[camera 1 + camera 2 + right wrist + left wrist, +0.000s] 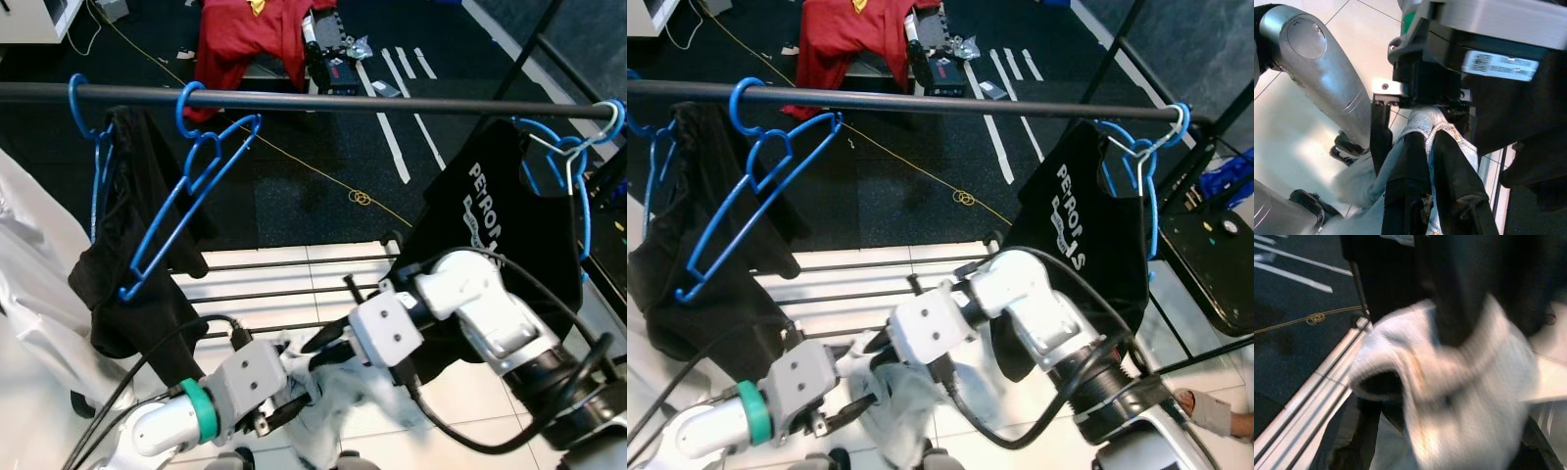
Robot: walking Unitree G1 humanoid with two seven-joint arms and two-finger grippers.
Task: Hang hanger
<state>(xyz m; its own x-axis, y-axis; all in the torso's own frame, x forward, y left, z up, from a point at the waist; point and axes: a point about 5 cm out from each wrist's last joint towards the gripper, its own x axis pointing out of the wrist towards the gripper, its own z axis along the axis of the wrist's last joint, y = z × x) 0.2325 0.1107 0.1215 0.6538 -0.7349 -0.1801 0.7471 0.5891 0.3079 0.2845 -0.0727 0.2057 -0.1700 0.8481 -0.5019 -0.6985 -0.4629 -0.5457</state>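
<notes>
Only the right gripper (328, 343) clamps the white garment (896, 397) at lower centre; the empty blue hanger (181, 201) hangs upper left, nearer the left arm.

Blue hanger (186, 201); white garment (896, 397); black shirt (1083, 225).

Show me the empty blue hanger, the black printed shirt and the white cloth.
empty blue hanger (186, 211), left eye view, its sloping arm.
black printed shirt (490, 220), left eye view, the white lettering.
white cloth (1469, 396), left wrist view, its knitted cuff.
</notes>
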